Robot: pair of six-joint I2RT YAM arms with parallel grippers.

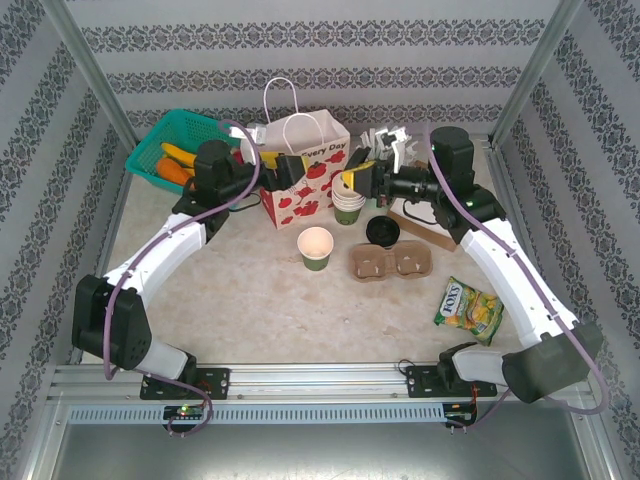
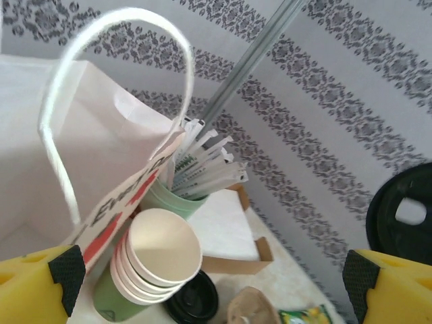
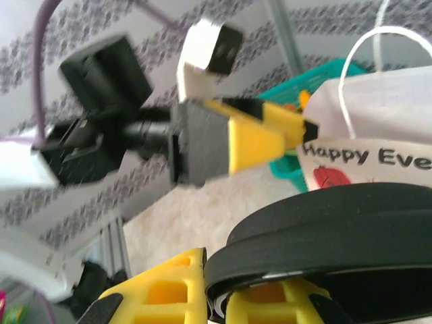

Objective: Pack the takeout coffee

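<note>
The right end effector [image 3: 219,297] is gripping a black lid [image 3: 337,223] at the dark green cup's [image 1: 316,250] one o'clock; the left end effector [image 2: 214,273] is gaping open.

Count: one loose dark green cup [image 1: 316,248], one two-well pulp carrier [image 1: 390,262], one stack of nested cups [image 2: 158,260] (roughly four rims, can't confirm exactly). Two black lids [image 1: 381,231], the second lid [image 3: 337,223] in the right wrist view. One each: white paper bag [image 1: 305,175], teal basket [image 1: 185,140], snack packet [image 1: 467,310], mint cup [image 2: 169,199] with a straw bundle [image 2: 206,162] too dense to count.
</note>
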